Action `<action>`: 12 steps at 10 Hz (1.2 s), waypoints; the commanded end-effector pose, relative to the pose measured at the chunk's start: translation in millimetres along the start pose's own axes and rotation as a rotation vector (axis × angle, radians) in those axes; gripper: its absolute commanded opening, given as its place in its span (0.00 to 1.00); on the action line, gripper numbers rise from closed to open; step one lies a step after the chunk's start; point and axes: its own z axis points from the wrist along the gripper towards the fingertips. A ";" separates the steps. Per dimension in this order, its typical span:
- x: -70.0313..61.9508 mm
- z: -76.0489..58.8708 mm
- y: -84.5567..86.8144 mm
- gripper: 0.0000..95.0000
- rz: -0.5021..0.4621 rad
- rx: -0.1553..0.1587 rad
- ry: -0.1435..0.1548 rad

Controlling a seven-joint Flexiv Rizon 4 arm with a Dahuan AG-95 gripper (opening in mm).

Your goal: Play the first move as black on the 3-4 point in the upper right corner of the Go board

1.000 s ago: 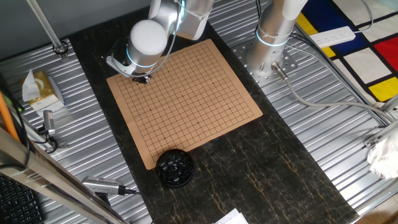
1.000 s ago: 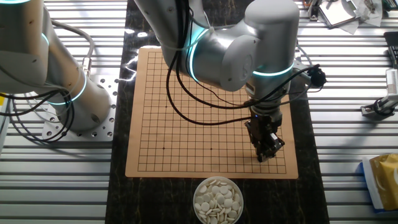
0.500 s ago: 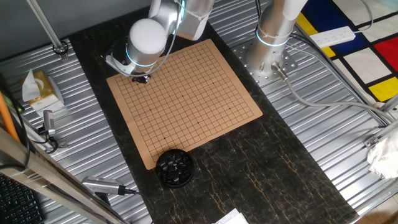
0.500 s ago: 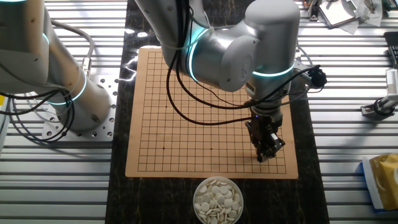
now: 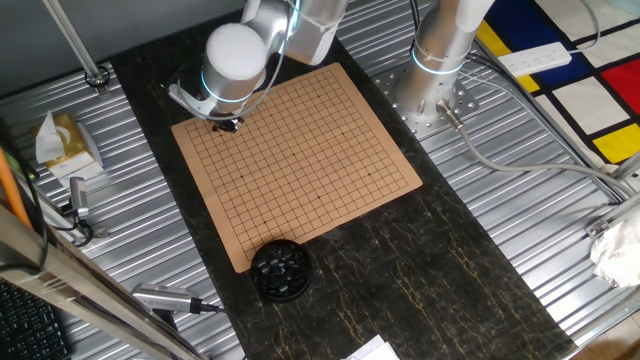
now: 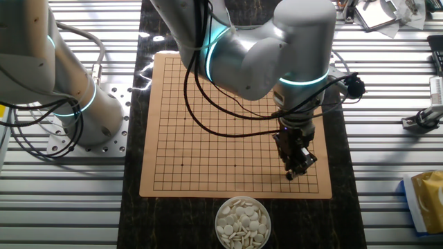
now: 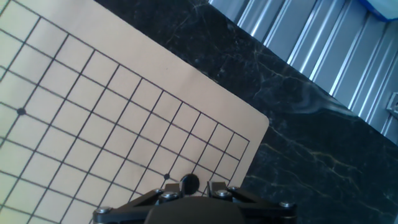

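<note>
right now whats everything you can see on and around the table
Go board: one, tan with dark grid, on the dark mat.
black stone: one, glossy black, at the gripper tips near a board corner.
bowl of black stones: one, black, by one board edge.
bowl of white stones: one, whitish, by another board edge.
power strip: one, white, on the coloured floor.
tissue pack: one, yellow-white, on the metal table.
gripper: one, dark, low over the board corner.
</note>
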 end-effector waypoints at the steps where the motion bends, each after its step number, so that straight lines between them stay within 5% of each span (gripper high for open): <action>1: -0.8 -1.8 0.0 0.20 0.045 -0.069 -0.034; 2: -1.8 -2.8 0.0 0.20 0.062 -0.095 -0.046; 3: -3.1 -4.5 -0.3 0.00 0.074 -0.116 -0.055; 7: -21.8 -33.4 10.7 0.00 0.162 -0.170 -0.068; 8: -29.7 -48.2 21.1 0.00 0.230 -0.233 -0.096; 11: -41.2 -69.8 40.2 0.00 0.346 -0.351 -0.150; 12: -44.8 -77.2 47.6 0.00 0.350 -0.347 -0.169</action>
